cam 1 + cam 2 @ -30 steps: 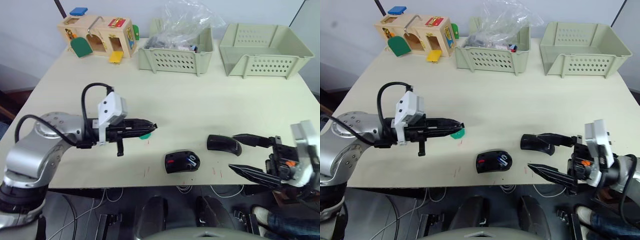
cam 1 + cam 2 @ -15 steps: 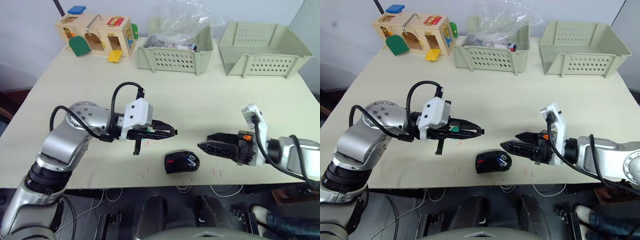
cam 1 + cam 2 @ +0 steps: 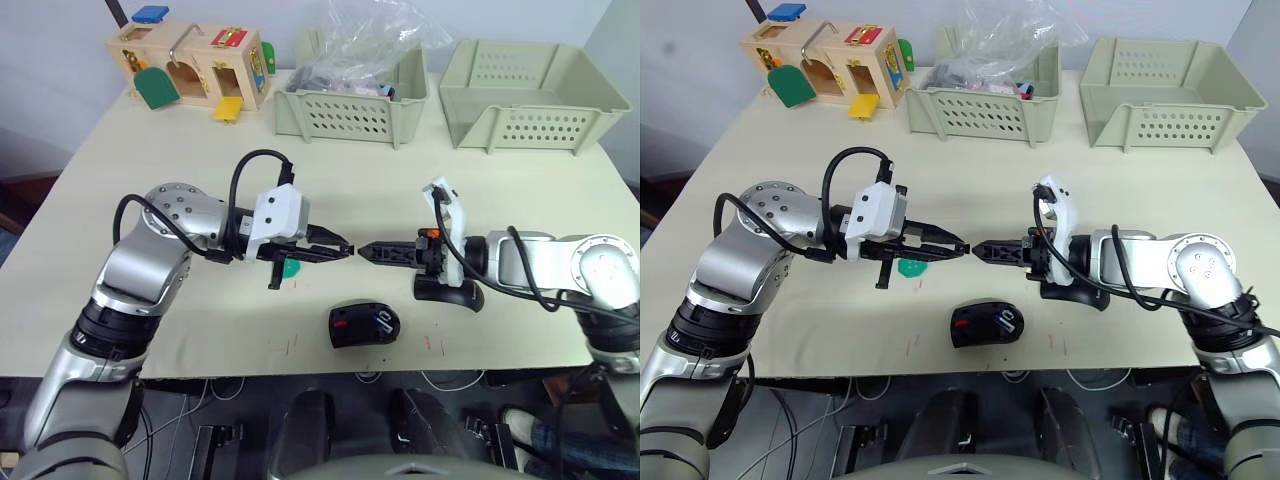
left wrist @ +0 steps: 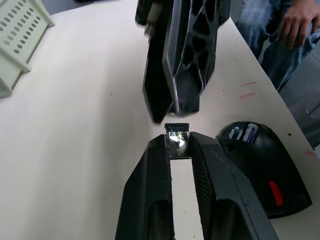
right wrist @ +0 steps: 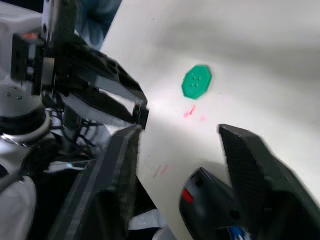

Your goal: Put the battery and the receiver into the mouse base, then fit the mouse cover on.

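My left gripper (image 3: 343,249) hovers over the table's middle, shut on the receiver (image 4: 177,136), a tiny black and silver piece at its fingertips. Facing it tip to tip is my right gripper (image 3: 367,251), open, with the receiver close to one finger (image 5: 131,137). The mouse base (image 3: 364,326), black with a red mark, lies near the front edge below both grippers, and the white and blue battery (image 3: 383,319) sits inside it. The glossy black mouse cover (image 3: 450,292) rests on the table under my right gripper's wrist.
A green round disc (image 3: 290,268) lies under the left gripper. At the back stand a wooden toy box (image 3: 190,65), a basket with a plastic bag (image 3: 350,110) and an empty basket (image 3: 530,100). A person's hand (image 4: 295,25) shows beyond the table.
Both arms swung in toward the middle. The right gripper left the front right edge, passed over the mouse cover, and now meets the left gripper tip to tip.
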